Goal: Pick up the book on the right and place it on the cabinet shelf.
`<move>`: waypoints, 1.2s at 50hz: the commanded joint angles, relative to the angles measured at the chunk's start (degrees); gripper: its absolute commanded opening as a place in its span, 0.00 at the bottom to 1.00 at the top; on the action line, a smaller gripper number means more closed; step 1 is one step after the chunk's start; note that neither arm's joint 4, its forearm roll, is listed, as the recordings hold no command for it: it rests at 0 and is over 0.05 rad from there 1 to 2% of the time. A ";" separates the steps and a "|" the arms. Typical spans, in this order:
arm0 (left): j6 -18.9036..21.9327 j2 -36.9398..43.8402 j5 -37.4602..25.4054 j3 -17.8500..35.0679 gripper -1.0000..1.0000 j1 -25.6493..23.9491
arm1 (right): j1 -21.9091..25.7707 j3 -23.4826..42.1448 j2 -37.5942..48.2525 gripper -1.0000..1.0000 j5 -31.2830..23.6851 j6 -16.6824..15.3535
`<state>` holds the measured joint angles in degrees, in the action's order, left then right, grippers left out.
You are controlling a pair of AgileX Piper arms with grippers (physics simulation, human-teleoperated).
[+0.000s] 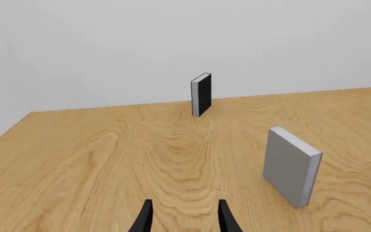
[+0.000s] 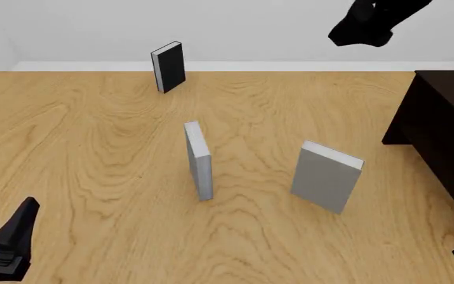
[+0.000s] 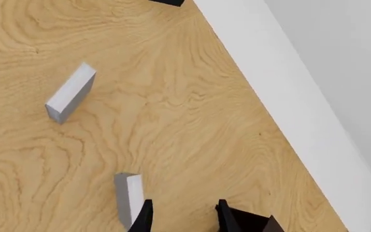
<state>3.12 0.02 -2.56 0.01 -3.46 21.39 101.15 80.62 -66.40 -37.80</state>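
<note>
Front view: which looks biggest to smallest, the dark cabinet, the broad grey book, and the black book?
1. Dark cabinet, cut off by the frame.
2. Broad grey book.
3. Black book, though it stands farther away, so this is unsure.

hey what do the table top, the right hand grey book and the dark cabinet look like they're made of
Table: light wood, matte, with swirling grain lines; being a render, possibly veneer.
Book: plain light-grey hard cover, matte, unmarked; looks like board, though the flat shading leaves it open.
Cabinet: very dark brown, almost black, probably stained wood; no grain shows.

bright, even, nearly shadowless; renders seem sharp.
</note>
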 commanded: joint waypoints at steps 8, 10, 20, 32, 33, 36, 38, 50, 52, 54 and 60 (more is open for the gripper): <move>0.20 0.00 -0.27 0.00 1.00 -0.13 | 0.92 -0.98 5.66 1.00 -2.55 0.36; 0.32 0.00 -0.57 0.00 1.00 0.22 | 1.40 -0.08 6.64 1.00 -2.45 1.24; 0.20 0.00 -0.58 0.00 1.00 0.43 | 2.51 3.27 10.42 1.00 -3.35 6.35; 0.33 0.00 -1.17 0.00 1.00 0.28 | 2.11 -0.65 9.70 1.00 -1.49 6.47; 0.34 0.00 -1.14 0.00 1.00 0.28 | 2.40 -0.95 9.59 1.00 -1.40 6.90; 0.40 0.00 -1.22 0.00 1.00 0.15 | 2.89 -2.02 9.34 1.00 -1.04 7.59; 0.32 0.00 -1.26 0.00 1.00 0.22 | 2.86 -2.89 9.16 1.00 -0.39 7.46; 0.31 0.06 -1.68 0.04 1.00 -0.38 | 2.29 -8.46 8.80 1.00 2.67 6.26; 0.54 0.06 -1.52 0.05 1.00 -0.25 | 1.96 -9.63 8.72 1.00 3.25 5.83; 0.49 0.00 -1.48 0.00 1.00 -0.16 | 1.76 -10.16 8.76 1.00 3.79 5.58; 0.63 0.00 -1.47 0.00 1.00 -0.23 | 1.32 -11.88 9.00 1.00 4.98 5.51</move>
<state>3.61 0.04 -3.99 0.02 -3.60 23.28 92.63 89.55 -63.50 -31.87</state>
